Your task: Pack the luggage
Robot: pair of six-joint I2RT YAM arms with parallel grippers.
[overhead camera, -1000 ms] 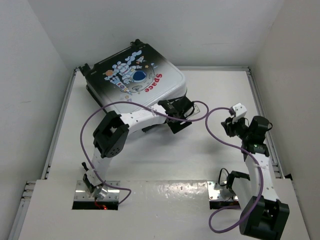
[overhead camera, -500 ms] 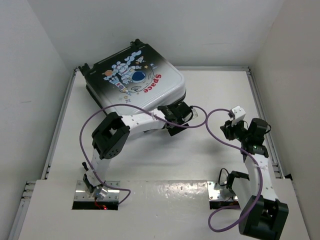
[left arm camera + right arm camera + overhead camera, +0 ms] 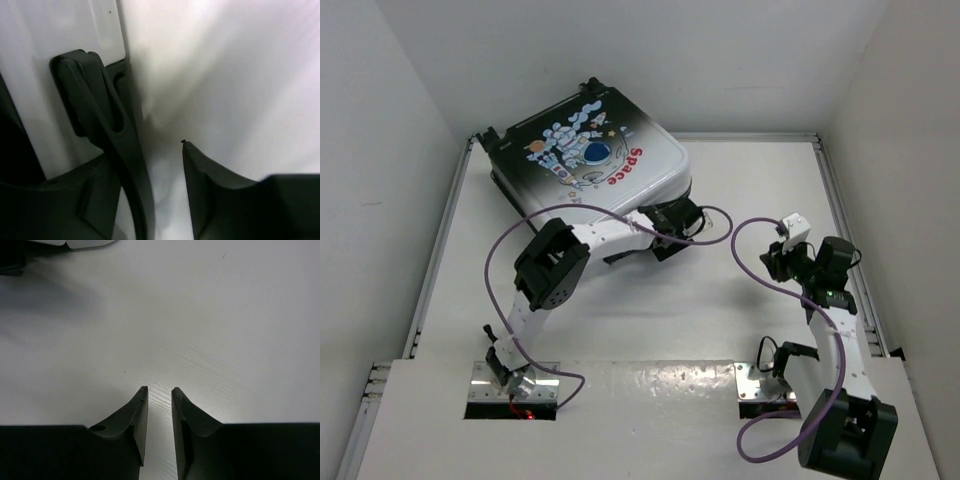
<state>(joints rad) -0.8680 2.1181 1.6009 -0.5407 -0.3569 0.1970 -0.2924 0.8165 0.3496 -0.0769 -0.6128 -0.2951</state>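
The luggage (image 3: 590,155) lies closed at the back left of the table, astronaut print and red "Space" facing up. My left gripper (image 3: 672,222) sits at its near right edge. In the left wrist view the jaws (image 3: 165,190) stand apart, the luggage's black handle running between them. The handle lies just beside the left finger. My right gripper (image 3: 772,262) hovers over bare table at the right. Its fingers (image 3: 160,390) stand a narrow gap apart with nothing between them.
Purple cables (image 3: 740,250) loop from both arms over the middle of the table. White walls enclose the table on three sides, with a metal rail (image 3: 840,210) along the right edge. The arm bases (image 3: 515,385) stand at the near edge.
My left gripper has drawn left and in against the luggage's near right edge, and its jaws have narrowed. The right arm has hardly moved.
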